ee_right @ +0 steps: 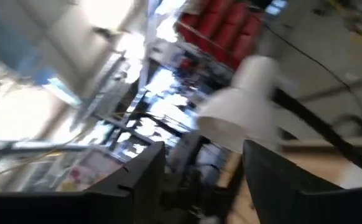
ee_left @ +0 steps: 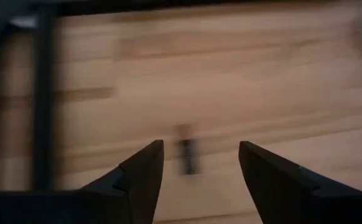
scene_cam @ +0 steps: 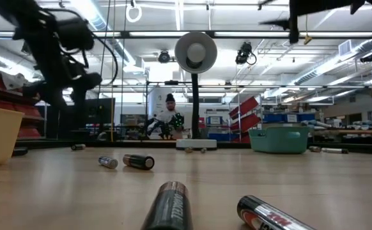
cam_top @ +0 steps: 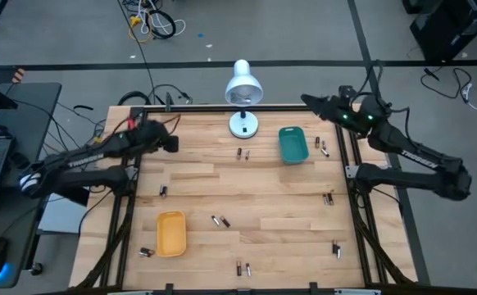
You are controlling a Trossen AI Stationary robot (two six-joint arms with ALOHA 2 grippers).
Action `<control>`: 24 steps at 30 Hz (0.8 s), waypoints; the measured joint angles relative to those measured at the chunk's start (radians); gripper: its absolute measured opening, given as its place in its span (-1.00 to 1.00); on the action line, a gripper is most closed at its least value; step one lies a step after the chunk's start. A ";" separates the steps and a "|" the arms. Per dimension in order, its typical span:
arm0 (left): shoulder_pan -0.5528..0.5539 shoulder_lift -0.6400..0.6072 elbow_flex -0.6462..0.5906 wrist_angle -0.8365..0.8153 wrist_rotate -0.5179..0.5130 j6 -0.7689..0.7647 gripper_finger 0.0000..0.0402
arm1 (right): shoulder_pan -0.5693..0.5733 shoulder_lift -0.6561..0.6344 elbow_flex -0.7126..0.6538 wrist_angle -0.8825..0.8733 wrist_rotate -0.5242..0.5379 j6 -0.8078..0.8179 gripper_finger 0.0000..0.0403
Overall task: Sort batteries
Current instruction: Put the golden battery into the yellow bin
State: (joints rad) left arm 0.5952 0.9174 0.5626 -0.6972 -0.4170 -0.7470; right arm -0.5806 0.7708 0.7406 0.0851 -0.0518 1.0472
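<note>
Looking straight down from the high view, the batteries (cam_top: 220, 220) lie scattered in ones and twos over nearly the whole bench (cam_top: 247, 184): near the lamp base, beside the teal tray (cam_top: 293, 145), along the right edge, at the front edge and close to the yellow tray (cam_top: 171, 233). Neither tray visibly holds a cell from here, so the sorting looks barely begun, with almost everything left to collect. The left claw (cam_top: 170, 143) hangs over the rear left corner of the bench, and the right claw (cam_top: 308, 102) is raised at the rear right, near the white lamp (cam_top: 243, 86); neither carries anything that can be seen. In the low view, several cells lie on their sides across the wood, two large ones close to the camera and smaller ones farther back, with the teal tray's wall to the right and the yellow tray's wall at the left edge; what is inside either tray is hidden at this height. The left wrist view shows that claw's fingers (ee_left: 140, 177) spread apart and empty above the planks, with one dark cell lying on the wood between them farther ahead, a likely next pick. The right wrist view shows its fingers (ee_right: 143, 180) likewise parted with nothing between them, aimed up toward the lamp shade and the room rather than at the bench.
</note>
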 joint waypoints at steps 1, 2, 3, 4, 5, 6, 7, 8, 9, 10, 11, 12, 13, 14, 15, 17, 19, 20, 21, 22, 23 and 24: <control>0.031 0.045 0.026 -0.026 0.017 0.018 0.13 | -0.017 0.007 0.000 -0.029 -0.024 0.013 0.04; 0.059 0.090 0.048 -0.037 0.053 0.035 0.13 | -0.030 0.013 0.000 -0.051 -0.058 0.022 0.05; 0.082 0.136 0.069 -0.040 0.098 0.045 0.13 | -0.042 0.020 0.000 -0.073 -0.094 0.026 0.05; 0.099 0.180 0.087 -0.040 0.139 0.055 0.13 | -0.050 0.028 0.000 -0.089 -0.126 0.027 0.06; 0.108 0.223 0.104 -0.043 0.173 0.062 0.13 | -0.056 0.035 0.000 -0.099 -0.151 0.027 0.05; 0.113 0.261 0.122 -0.046 0.191 0.062 0.13 | -0.059 0.041 0.000 -0.103 -0.167 0.028 0.05; 0.113 0.298 0.141 -0.045 0.200 0.063 0.13 | -0.060 0.047 0.000 -0.100 -0.176 0.028 0.05; 0.113 0.329 0.162 -0.046 0.202 0.063 0.13 | -0.062 0.051 0.000 -0.098 -0.179 0.030 0.04; 0.113 0.354 0.179 -0.047 0.201 0.065 0.13 | -0.065 0.053 0.000 -0.097 -0.180 0.031 0.04; 0.113 0.375 0.196 -0.051 0.202 0.069 0.13 | -0.067 0.054 0.000 -0.096 -0.181 0.031 0.04; 0.113 0.395 0.211 -0.054 0.201 0.080 0.13 | -0.069 0.054 0.000 -0.097 -0.181 0.030 0.04; 0.113 0.413 0.225 -0.053 0.201 0.088 0.13 | -0.070 0.054 0.000 -0.096 -0.182 0.026 0.04; 0.114 0.430 0.232 -0.053 0.201 0.094 0.13 | -0.070 0.054 0.000 -0.096 -0.184 0.025 0.04; 0.119 0.445 0.236 -0.055 0.201 0.106 0.13 | -0.070 0.054 0.000 -0.097 -0.187 0.022 0.04; 0.125 0.458 0.236 -0.057 0.202 0.116 0.13 | -0.070 0.054 0.000 -0.100 -0.193 0.018 0.04; 0.142 0.485 0.236 -0.077 0.202 0.140 0.13 | -0.070 0.054 0.000 -0.107 -0.208 0.009 0.04; 0.158 0.504 0.236 -0.113 0.200 0.154 0.13 | -0.070 0.054 0.000 -0.118 -0.212 0.008 0.04; 0.164 0.509 0.236 -0.130 0.198 0.162 0.13 | -0.069 0.054 0.000 -0.120 -0.212 0.010 0.04; 0.169 0.512 0.236 -0.134 0.198 0.168 0.13 | -0.070 0.054 0.000 -0.120 -0.212 0.013 0.04; 0.173 0.512 0.236 -0.128 0.197 0.170 0.13 | -0.070 0.054 0.000 -0.120 -0.212 0.014 0.04; 0.177 0.512 0.236 -0.117 0.197 0.171 0.13 | -0.072 0.054 0.000 -0.120 -0.212 0.013 0.04; 0.178 0.512 0.236 -0.103 0.199 0.171 0.13 | -0.076 0.054 0.000 -0.120 -0.213 0.011 0.04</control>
State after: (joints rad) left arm 0.7731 1.4296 0.7986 -0.8004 -0.2181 -0.5758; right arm -0.6562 0.8249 0.7403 -0.0353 -0.2645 1.0581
